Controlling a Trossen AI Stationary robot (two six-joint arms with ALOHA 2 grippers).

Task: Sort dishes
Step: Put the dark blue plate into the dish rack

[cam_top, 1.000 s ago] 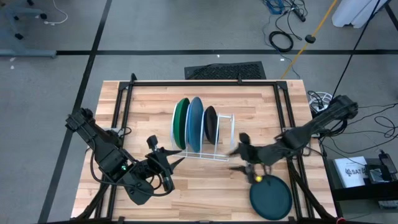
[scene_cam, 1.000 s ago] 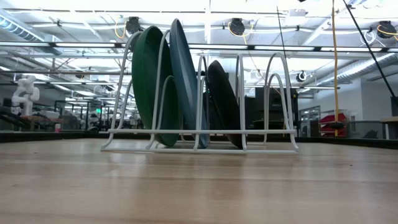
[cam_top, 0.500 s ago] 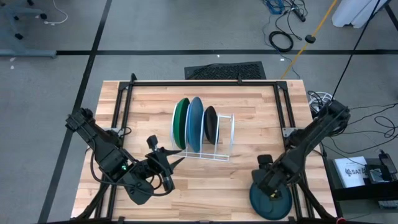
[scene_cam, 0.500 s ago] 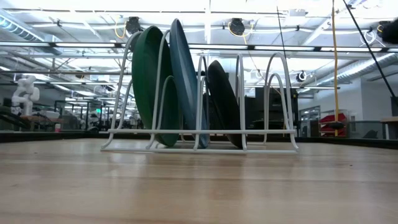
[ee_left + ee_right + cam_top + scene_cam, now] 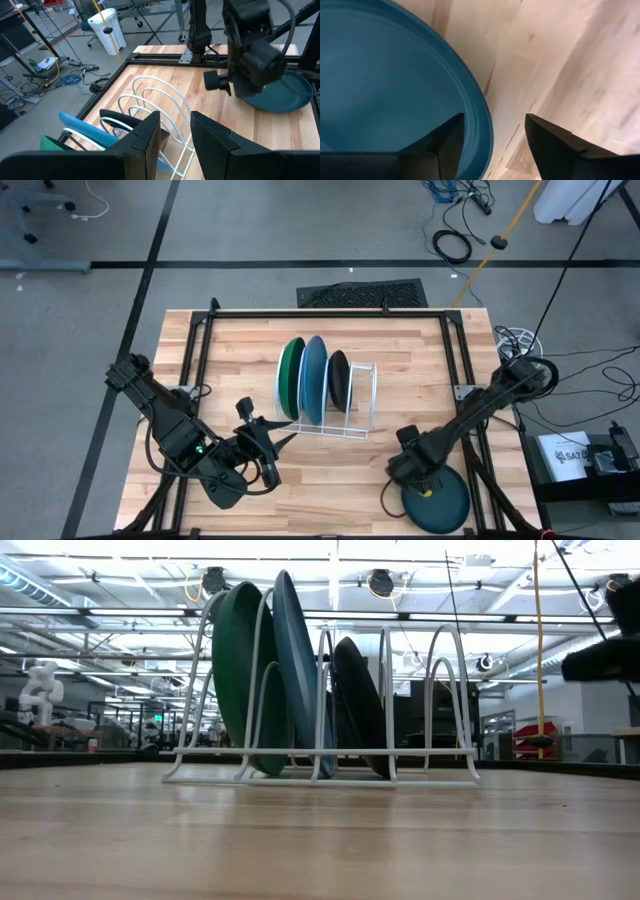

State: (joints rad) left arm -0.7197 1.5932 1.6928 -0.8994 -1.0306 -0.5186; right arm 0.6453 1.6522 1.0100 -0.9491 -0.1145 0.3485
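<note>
A white wire rack (image 5: 352,415) stands mid-table. A large green plate (image 5: 291,378), a large light blue plate (image 5: 313,378) and a smaller black plate (image 5: 339,378) stand on edge in its slots; they also show in the low view (image 5: 240,675) (image 5: 296,660) (image 5: 358,705). A dark teal plate (image 5: 440,505) lies flat near the table's near right corner. My right gripper (image 5: 405,485) is open and points down over this plate's left rim (image 5: 482,115), one finger over the plate and one over the table; I see no touch. My left gripper (image 5: 280,435) is open and empty, near-left of the rack.
The rack's right-hand slots (image 5: 440,690) hold nothing. A black frame (image 5: 330,313) runs along the table's far and side edges. Bare wood lies between the rack and the near edge (image 5: 330,480). Cables lie on the floor and a box on a black stand right of the table.
My right gripper has gone from just right of the rack toward the table's near right corner, over the dark teal plate, then a little back toward the left onto its left rim. It has tipped from level to pointing down. The plates have stayed put.
</note>
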